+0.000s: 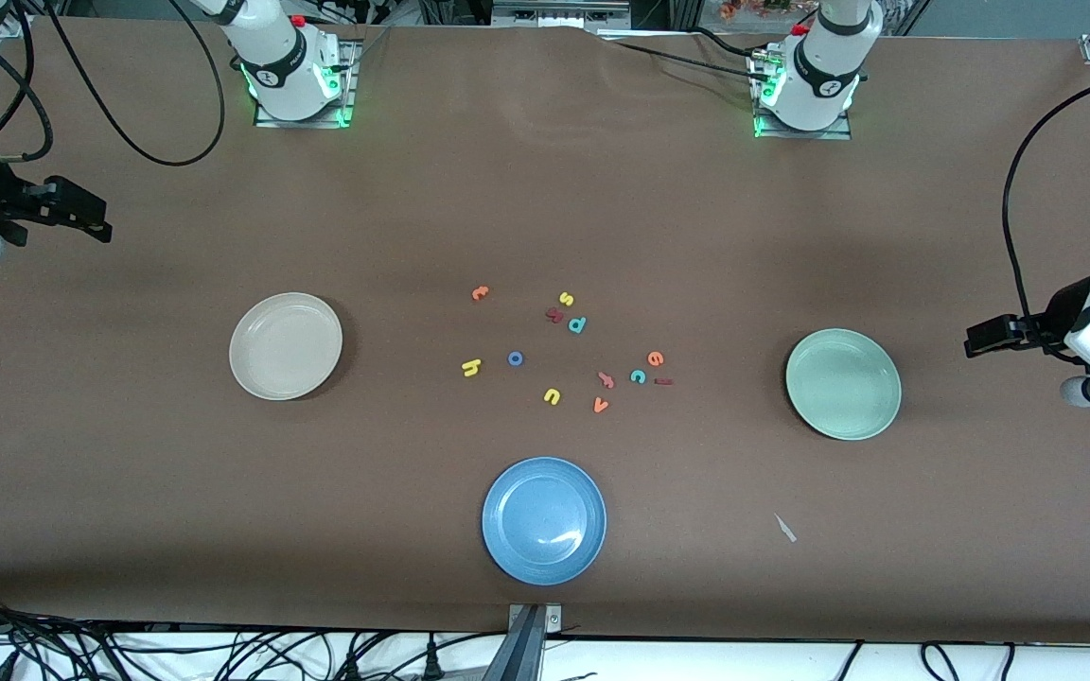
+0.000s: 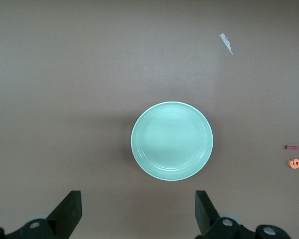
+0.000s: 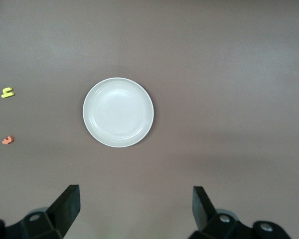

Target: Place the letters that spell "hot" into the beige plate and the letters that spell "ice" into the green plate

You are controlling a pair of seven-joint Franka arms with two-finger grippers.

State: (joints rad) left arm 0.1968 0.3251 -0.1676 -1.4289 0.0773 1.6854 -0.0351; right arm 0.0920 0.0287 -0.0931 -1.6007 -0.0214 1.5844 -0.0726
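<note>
Brown table (image 1: 129, 473): letters loose (both plates bare), grippers wide

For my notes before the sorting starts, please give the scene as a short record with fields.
beige plate: holds nothing, toward the right arm's end
green plate: holds nothing, toward the left arm's end
h, o, t: on the table between the plates
i, c, e: close together on the table
left gripper: fingers open, waiting
right gripper: fingers open, waiting

even overhead light was bright, a glare streak lay on the blue plate (image 1: 544, 521), shadows soft.
</note>
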